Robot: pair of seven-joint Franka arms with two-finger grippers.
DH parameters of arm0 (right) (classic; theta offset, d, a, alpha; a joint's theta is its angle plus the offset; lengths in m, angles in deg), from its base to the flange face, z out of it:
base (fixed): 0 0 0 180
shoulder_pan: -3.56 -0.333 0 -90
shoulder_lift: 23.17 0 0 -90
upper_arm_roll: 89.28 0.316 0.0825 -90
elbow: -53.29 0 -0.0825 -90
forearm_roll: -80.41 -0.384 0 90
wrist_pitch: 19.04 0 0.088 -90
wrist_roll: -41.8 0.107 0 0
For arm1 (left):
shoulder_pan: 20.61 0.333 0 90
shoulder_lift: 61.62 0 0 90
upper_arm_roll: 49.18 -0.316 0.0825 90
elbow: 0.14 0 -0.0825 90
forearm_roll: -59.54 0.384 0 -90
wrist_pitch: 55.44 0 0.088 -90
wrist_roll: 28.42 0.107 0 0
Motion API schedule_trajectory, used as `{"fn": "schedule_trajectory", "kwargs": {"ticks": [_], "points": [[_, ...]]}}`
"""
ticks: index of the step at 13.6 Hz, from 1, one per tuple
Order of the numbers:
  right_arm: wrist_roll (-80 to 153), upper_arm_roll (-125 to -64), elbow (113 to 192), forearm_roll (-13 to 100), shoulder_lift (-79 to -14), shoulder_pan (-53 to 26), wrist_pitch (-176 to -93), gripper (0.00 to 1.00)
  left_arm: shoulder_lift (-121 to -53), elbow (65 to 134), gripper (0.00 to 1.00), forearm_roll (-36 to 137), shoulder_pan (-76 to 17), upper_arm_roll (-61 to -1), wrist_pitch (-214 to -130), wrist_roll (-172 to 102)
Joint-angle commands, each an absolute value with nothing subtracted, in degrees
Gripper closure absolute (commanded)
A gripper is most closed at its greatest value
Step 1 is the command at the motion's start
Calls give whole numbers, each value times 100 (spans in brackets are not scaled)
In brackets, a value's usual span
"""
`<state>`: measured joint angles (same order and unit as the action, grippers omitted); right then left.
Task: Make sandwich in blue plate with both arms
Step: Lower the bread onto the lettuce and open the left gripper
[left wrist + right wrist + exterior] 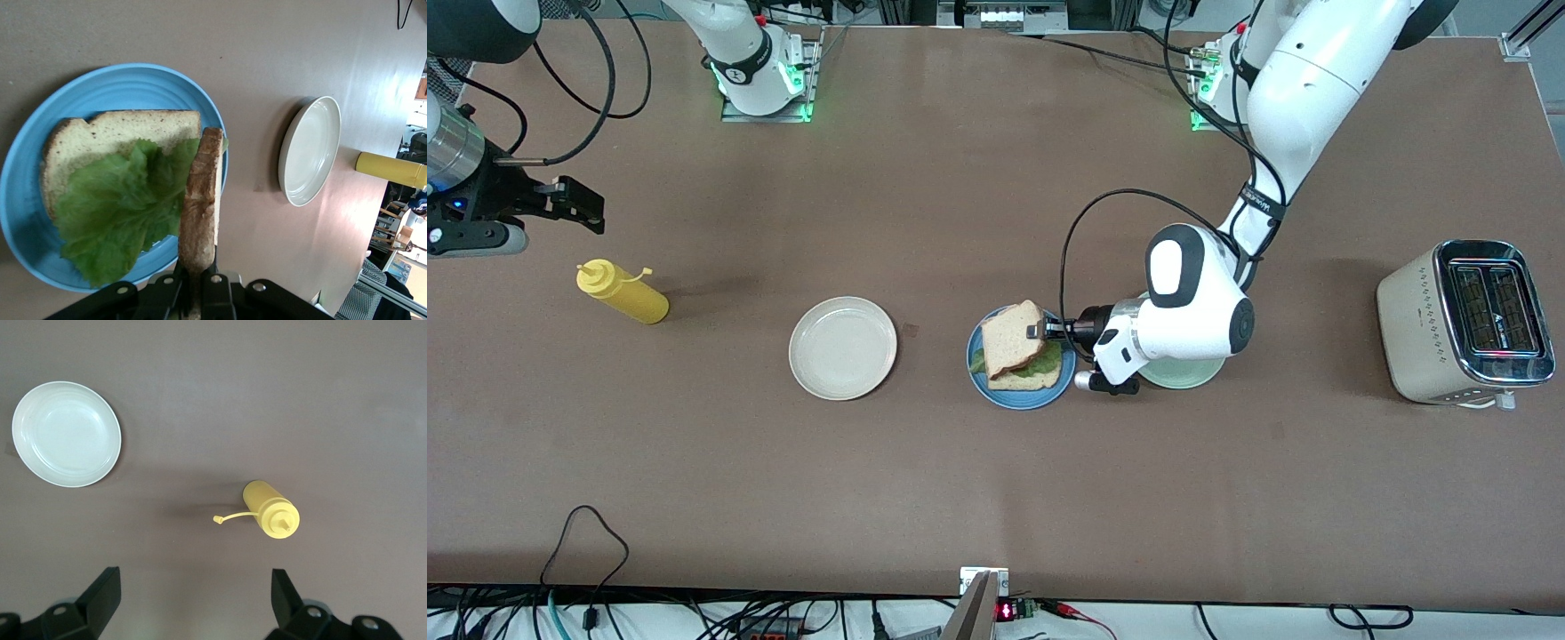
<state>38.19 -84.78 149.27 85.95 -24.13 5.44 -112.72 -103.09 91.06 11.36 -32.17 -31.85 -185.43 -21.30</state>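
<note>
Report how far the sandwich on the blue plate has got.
Done: a bottom bread slice lies on the blue plate with a lettuce leaf on it. In hand: the left gripper is shut on the top bread slice, holding it on edge over the lettuce. Left: lay that slice flat and let go. The right gripper waits open above the mustard bottle.

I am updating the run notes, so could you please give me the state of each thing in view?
Left gripper: shut on top bread slice, over round glossy blue plate.
Bottom bread slice: flat on blue plate, crinkled green lettuce leaf on it.
Right gripper: open, waiting above yellow squeeze bottle.
Round cream-white plate: empty.
</note>
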Motion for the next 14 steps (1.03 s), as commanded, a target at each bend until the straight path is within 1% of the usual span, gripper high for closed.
{"fn": "schedule_trajectory", "kwargs": {"ticks": [1, 3, 4, 5, 6, 7, 8, 9, 14], "points": [[3811, -8506, 14813, 8578, -2431, 453, -11273, 0, -10319, 9223, 97, 935, -3195, -3187, -18579, -1780], [3803, -8506, 14690, 8577, -2553, 462, -11221, 0, -10363, 9258, 91, 935, -3108, -3187, -18579, -1438], [3802, -8506, 14533, 8577, -2650, 453, -11229, 0, -10398, 9267, 86, 935, -3055, -3187, -18570, -1375], [3811, -8541, 14461, 8490, -2677, 523, -11220, 0, -10433, 9267, 78, 935, -3046, -3195, -18561, -1349], [3820, -8584, 14409, 8281, -2756, 541, -11220, 0, -10477, 9267, 64, 944, -3020, -3196, -18561, -1340], [3803, -8663, 14399, 8165, -2765, 576, -11177, 0, -10504, 9250, 46, 944, -3019, -3196, -18570, -1279], [3785, -8664, 14373, 8164, -2757, 576, -11020, 0, -10556, 9258, 8, 944, -3002, -3196, -18570, -1200], [3785, -8664, 14364, 8164, -2756, 576, -10975, 0, -10583, 9258, 0, 944, -2993, -3196, -18570, -1060], [3803, -8620, 14364, 8182, -2739, 550, -10965, 0, -10548, 9285, 0, 944, -2905, -3213, -18561, -891]]}}
